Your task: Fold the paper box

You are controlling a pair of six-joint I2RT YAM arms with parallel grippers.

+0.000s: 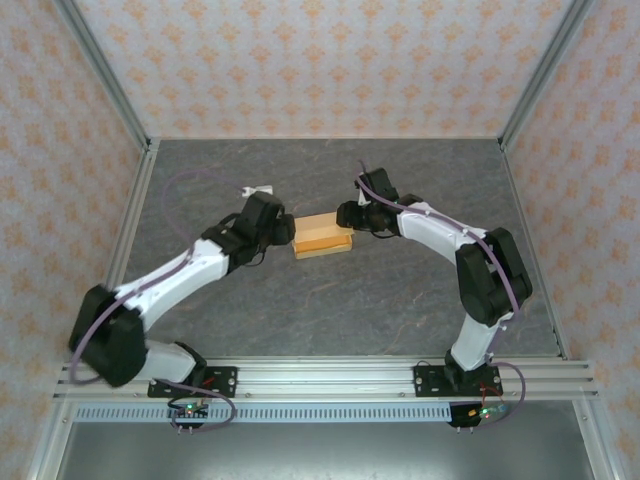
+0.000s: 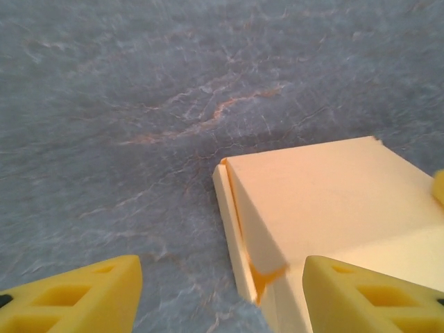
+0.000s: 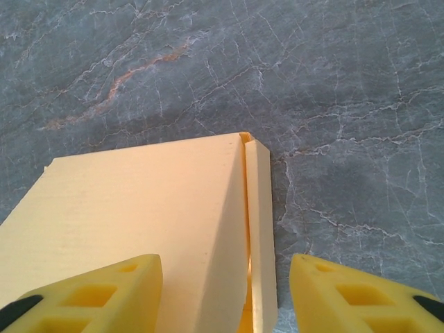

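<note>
Bright, even overhead light leaves soft shadows on the table (image 1: 330, 310). The left wrist view is blurry, the box (image 2: 333, 201) washed pale; the right wrist view is sharp.

I've got a grey marbled tabletop (image 1: 330, 310), a small white fitting on my left gripper, orange-patterned walls (image 1: 330, 60), and an alu rail (image 1: 330, 375) along the near edge.
</note>
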